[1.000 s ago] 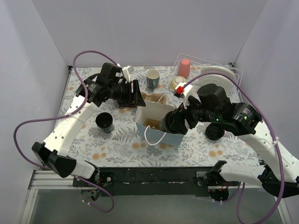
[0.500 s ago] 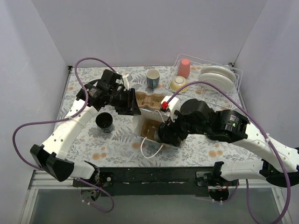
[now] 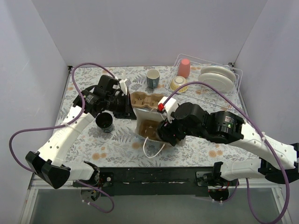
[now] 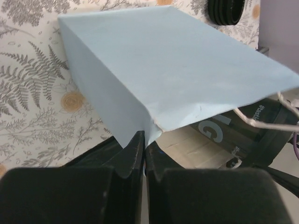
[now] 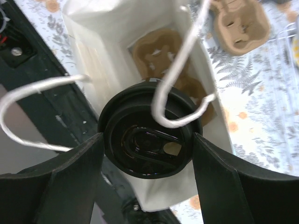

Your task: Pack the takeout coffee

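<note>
A pale blue paper bag (image 3: pixel 145 122) stands mid-table with a cardboard carrier (image 5: pixel 159 60) at its bottom. My left gripper (image 4: pixel 145 140) is shut on the bag's rim at its left corner, also visible in the top view (image 3: pixel 130 108). Just over the bag's mouth, my right gripper (image 5: pixel 147 137) is shut on a black lidded takeout coffee cup (image 5: pixel 149 142), its fingers (image 5: pixel 77 165) against both sides of the lid. One white bag handle (image 5: pixel 180 119) lies across that lid. A second takeout coffee cup (image 3: pixel 104 121) stands left of the bag. Another black lid (image 4: pixel 227 10) shows beyond the bag.
A second cardboard carrier (image 3: pixel 145 99) lies on the table behind the bag. A grey-green mug (image 3: pixel 152 77) stands at the back. The wire dish rack (image 3: pixel 236 74) at the back right holds a pink cup (image 3: pixel 184 67), a bowl (image 3: pixel 178 83) and plates (image 3: pixel 217 77).
My left gripper has closed on the bag's rim. The right arm has carried its cup left and down over the bag's mouth.
</note>
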`<control>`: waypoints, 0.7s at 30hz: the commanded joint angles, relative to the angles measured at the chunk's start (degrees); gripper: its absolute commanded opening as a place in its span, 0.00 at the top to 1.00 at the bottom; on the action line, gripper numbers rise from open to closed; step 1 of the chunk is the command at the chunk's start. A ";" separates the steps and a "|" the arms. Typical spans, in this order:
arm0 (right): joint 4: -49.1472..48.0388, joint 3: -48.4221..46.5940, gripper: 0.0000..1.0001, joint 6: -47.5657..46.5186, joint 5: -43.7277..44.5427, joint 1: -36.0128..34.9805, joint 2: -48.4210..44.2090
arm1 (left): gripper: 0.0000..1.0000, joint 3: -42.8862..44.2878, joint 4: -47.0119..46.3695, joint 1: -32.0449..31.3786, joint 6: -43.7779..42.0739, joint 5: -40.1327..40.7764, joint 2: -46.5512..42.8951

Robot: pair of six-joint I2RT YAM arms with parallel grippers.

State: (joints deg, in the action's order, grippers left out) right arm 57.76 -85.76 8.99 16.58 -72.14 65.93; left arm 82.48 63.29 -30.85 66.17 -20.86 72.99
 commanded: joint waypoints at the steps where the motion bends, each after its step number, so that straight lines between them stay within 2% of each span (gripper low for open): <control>1: 1.91 -8.43 0.72 -7.13 5.56 -0.46 2.35 | 1.00 -0.21 -10.26 0.09 -2.10 -4.44 -1.53; 2: 2.44 -9.42 0.72 -8.63 5.83 -0.55 4.10 | 1.00 -0.91 -15.34 0.09 -3.14 -5.15 -1.97; 5: 4.99 -9.44 0.71 -11.89 6.19 -0.98 5.87 | 1.00 -2.06 -19.33 0.09 -6.74 -6.99 -2.94; 10: 2.63 -2.32 0.71 -13.91 8.64 -3.27 3.77 | 1.00 -5.83 -21.18 0.09 -12.46 -9.98 -4.87; 13: 2.19 0.06 0.71 -15.23 13.12 -4.32 3.15 | 1.00 -8.99 -22.85 0.09 -15.71 -11.91 -6.46; 16: 0.87 3.04 0.71 -17.16 15.67 -4.68 2.98 | 1.00 -8.48 -20.67 0.09 -17.39 -10.52 -6.28; 17: 0.08 3.75 0.71 -17.52 16.11 -4.85 2.89 | 0.97 -8.21 -20.31 0.09 -17.39 -9.30 -6.11; 18: -0.45 5.32 0.71 -17.69 16.03 -4.94 2.80 | 0.90 -8.04 -20.22 0.09 -17.04 -8.50 -6.28; 20: -1.85 6.56 0.71 -17.35 15.85 -5.47 2.36 | 0.70 -7.51 -19.00 0.09 -15.38 -6.31 -6.37; 21: -2.29 7.09 0.71 -17.08 15.85 -5.64 2.19 | 0.53 -7.25 -18.21 0.09 -14.76 -5.43 -6.54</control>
State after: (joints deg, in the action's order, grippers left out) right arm 59.22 -80.71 -6.79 29.87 -76.71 70.00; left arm 73.63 43.72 -30.85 51.33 -29.10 68.18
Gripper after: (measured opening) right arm 0.773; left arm 0.258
